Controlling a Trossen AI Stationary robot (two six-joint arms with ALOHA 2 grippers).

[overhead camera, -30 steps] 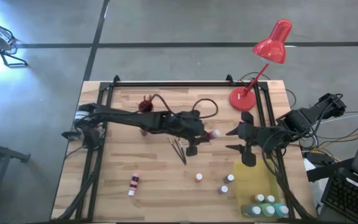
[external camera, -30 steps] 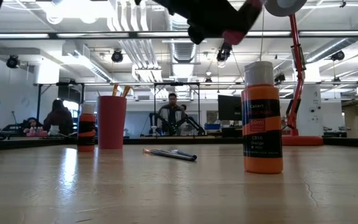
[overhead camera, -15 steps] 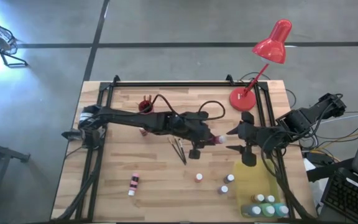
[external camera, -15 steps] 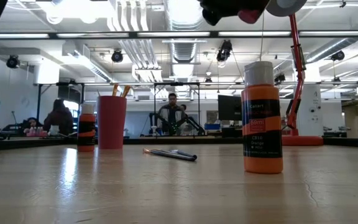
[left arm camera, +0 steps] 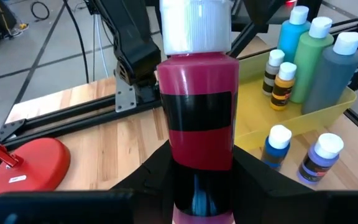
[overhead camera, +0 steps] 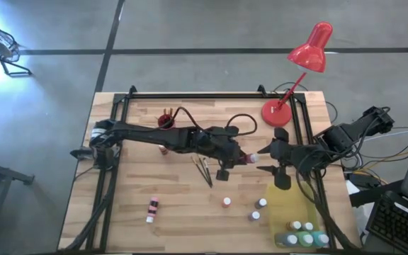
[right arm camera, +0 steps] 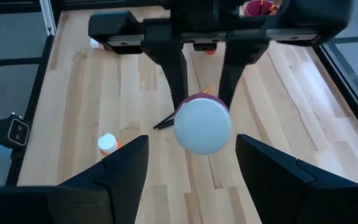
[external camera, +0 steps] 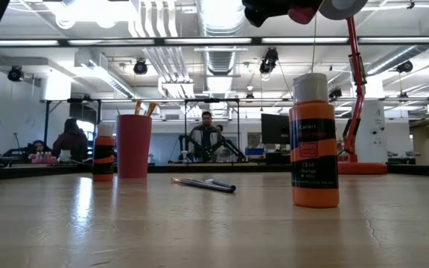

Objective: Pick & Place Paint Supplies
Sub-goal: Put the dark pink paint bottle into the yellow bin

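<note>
Magenta paint bottle [left arm camera: 197, 118] clamped in my left gripper [left arm camera: 194, 186], white cap toward my right gripper [right arm camera: 194, 180], whose fingers stand spread wide.

Beyond the wooden table [external camera: 199, 223] lies an open workshop with a grey concrete floor [overhead camera: 190, 28] crossed by dark lines, bright ceiling lights [external camera: 88, 11] and exposed ducts overhead, a dark monitor [external camera: 274, 128] behind the table, and seated people [external camera: 69, 138] at far desks.
</note>
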